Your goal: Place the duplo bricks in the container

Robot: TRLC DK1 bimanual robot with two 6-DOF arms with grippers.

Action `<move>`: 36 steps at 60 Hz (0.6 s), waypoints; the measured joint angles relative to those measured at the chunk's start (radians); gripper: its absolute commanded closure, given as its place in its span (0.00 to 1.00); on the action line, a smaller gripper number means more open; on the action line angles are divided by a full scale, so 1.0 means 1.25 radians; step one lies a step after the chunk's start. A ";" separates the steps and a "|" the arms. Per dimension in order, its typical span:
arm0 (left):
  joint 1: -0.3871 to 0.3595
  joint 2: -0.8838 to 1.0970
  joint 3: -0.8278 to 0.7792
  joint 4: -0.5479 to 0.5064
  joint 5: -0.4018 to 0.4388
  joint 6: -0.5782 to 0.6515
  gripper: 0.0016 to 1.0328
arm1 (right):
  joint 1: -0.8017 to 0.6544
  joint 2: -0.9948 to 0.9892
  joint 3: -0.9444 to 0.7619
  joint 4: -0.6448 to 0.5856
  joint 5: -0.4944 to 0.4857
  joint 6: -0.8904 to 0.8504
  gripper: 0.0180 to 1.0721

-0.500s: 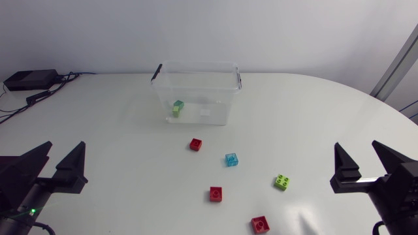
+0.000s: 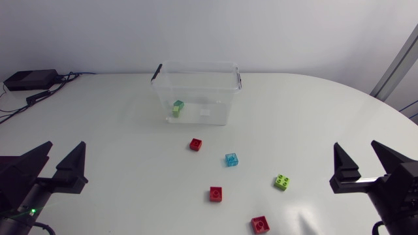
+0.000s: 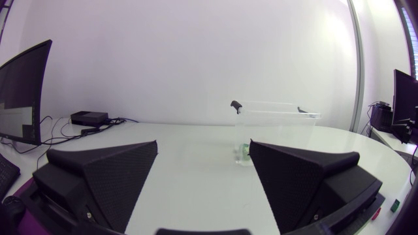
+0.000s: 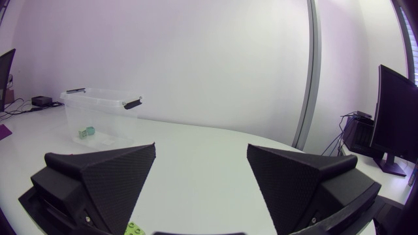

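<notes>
A clear plastic container (image 2: pixel 196 91) stands at the back middle of the white table, with a light green brick and a teal green brick (image 2: pixel 177 106) inside it. Loose on the table in front of it lie a small red brick (image 2: pixel 196 144), a light blue brick (image 2: pixel 231 159), a lime green brick (image 2: pixel 282 182), and two more red bricks (image 2: pixel 216 194) (image 2: pixel 260 224). My left gripper (image 2: pixel 57 166) rests open at the near left, empty. My right gripper (image 2: pixel 366 163) rests open at the near right, empty. The container (image 3: pixel 274 134) shows ahead of the left gripper (image 3: pixel 202 176), and the container (image 4: pixel 98 114) lies far ahead of the right gripper (image 4: pixel 199 183).
A black box with cables (image 2: pixel 29 81) sits at the table's far left corner. The lime brick's edge (image 4: pixel 136 228) peeks between the right fingers, low down.
</notes>
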 measured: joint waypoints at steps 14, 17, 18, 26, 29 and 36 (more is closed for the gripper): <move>0.000 0.000 0.000 -0.006 0.000 0.000 0.05 | 0.000 0.000 0.000 0.000 0.000 0.000 0.04; 0.000 0.000 0.000 -0.013 0.000 0.000 0.05 | 0.000 0.000 0.000 0.000 0.000 0.000 0.05; 0.000 0.000 0.000 -0.015 0.000 0.000 0.05 | 0.000 0.000 0.000 0.000 0.000 0.000 0.05; -0.002 0.015 0.013 -0.023 -0.001 0.000 0.05 | 0.008 0.017 0.002 -0.002 0.000 0.001 0.05; -0.005 0.042 0.030 -0.023 -0.002 0.000 0.06 | 0.013 0.049 0.011 -0.004 0.000 0.003 0.05; -0.011 0.143 0.086 -0.024 -0.003 0.000 0.07 | 0.021 0.167 0.065 -0.011 0.000 0.004 0.05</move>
